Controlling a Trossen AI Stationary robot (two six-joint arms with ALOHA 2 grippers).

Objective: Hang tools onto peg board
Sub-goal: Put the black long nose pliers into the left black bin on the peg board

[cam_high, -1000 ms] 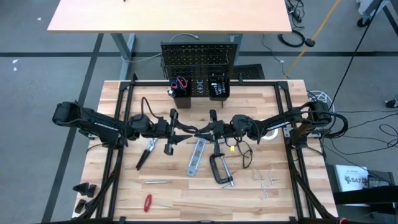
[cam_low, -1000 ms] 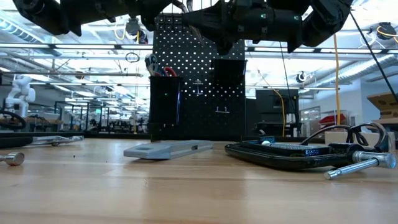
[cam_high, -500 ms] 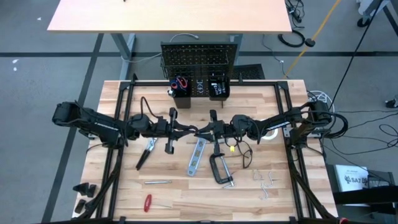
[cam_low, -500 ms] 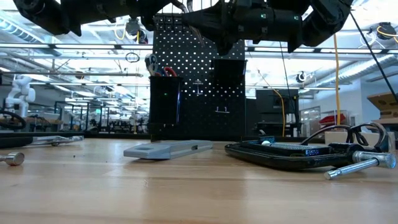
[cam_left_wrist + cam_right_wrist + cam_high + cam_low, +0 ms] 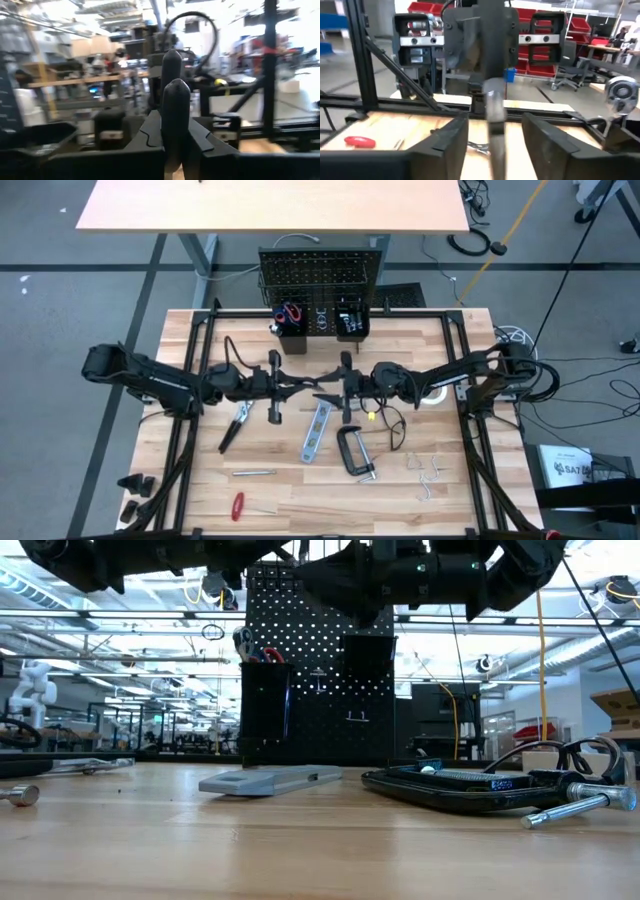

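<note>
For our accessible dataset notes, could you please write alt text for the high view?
Seen from above, the left gripper and right gripper meet above the middle of a wooden table. Pliers, a level and a C-clamp lie below them; the peg board stands at the far edge.

My wooden table [image 5: 200, 480] carries the level [image 5: 315, 432] at centre, C-clamp [image 5: 354, 452] at five o'clock, pliers [image 5: 234, 425] at nine, red screwdriver [image 5: 238, 505] at seven, peg board [image 5: 320, 280] at twelve.
</note>
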